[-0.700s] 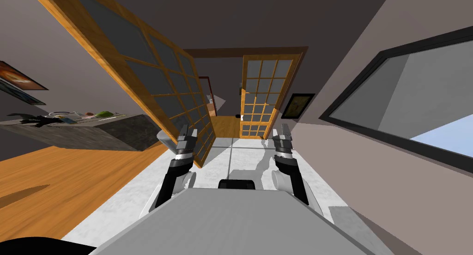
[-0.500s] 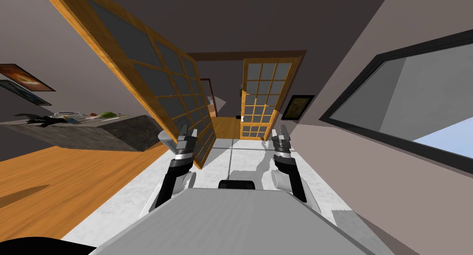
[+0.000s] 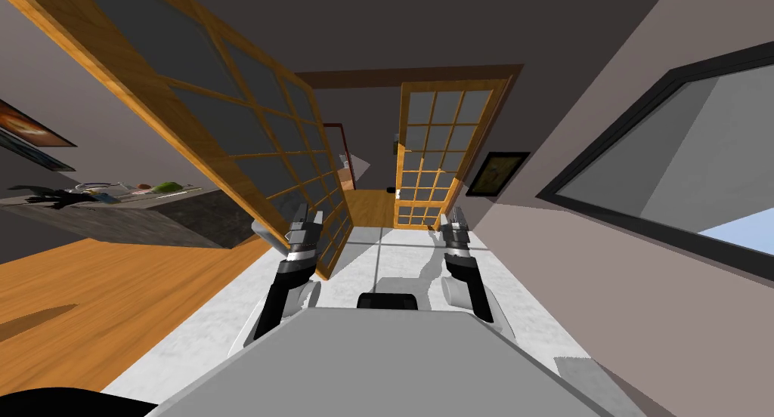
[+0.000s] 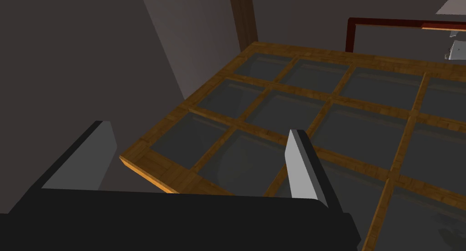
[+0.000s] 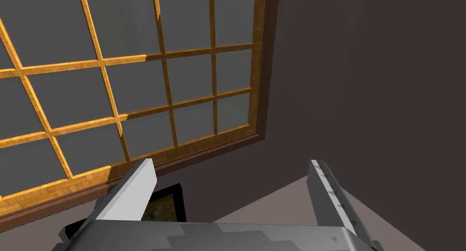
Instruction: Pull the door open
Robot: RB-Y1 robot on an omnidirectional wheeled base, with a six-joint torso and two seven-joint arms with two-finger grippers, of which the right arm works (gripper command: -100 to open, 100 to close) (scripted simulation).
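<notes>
The left gripper (image 3: 307, 218) stood wide just beside the open wooden door (image 3: 227, 125) with square grey panes (image 4: 359, 134); the right gripper (image 3: 452, 222) was wide too, empty

We see wood floor (image 3: 113, 284) at eight o'clock, a dark surface (image 3: 151, 217) at nine, a black-framed window (image 3: 673, 163) at three.

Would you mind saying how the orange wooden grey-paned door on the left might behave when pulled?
The orange wooden grey-paned door is probably stiff, braced by its grid. Standing angled open, it likely swings. Panes may be fragile.
</notes>
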